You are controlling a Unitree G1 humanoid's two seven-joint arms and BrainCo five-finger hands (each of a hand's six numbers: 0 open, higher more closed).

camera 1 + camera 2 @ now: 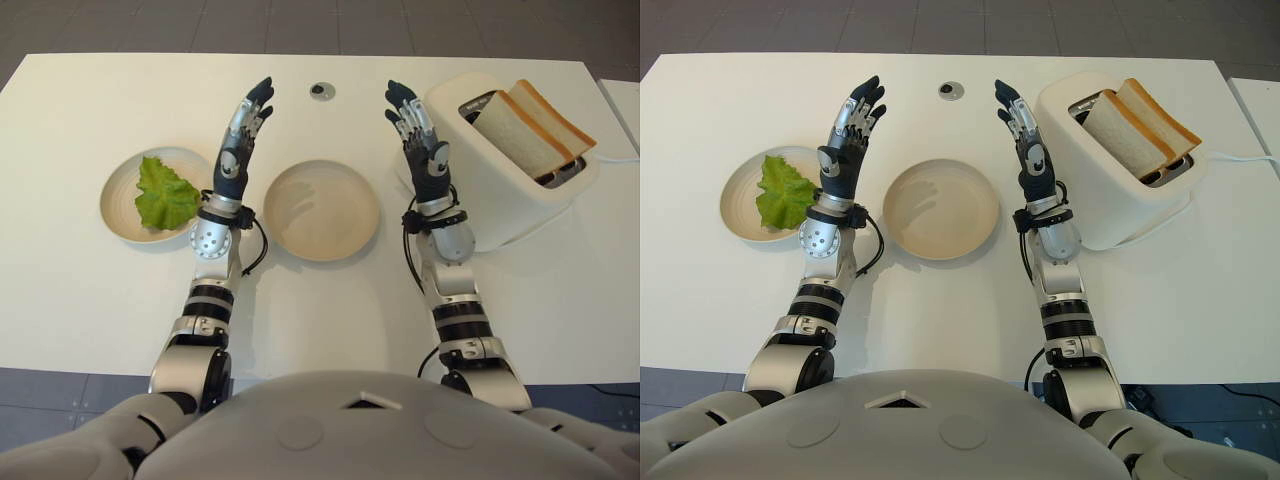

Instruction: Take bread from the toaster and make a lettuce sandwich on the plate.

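A white toaster (500, 190) stands at the right with two slices of bread (530, 125) sticking up out of its slots. An empty beige plate (321, 210) lies in the middle of the table. A green lettuce leaf (164, 192) rests on a second plate (118, 205) at the left. My left hand (240, 140) is raised between the two plates, fingers stretched out and holding nothing. My right hand (418, 135) is raised just left of the toaster, fingers also straight and empty.
The white table (100, 300) has a small round grommet (322, 91) at the back centre. A white cable (1240, 157) runs from the toaster to the right. Another white surface (625, 100) sits past the table's right edge.
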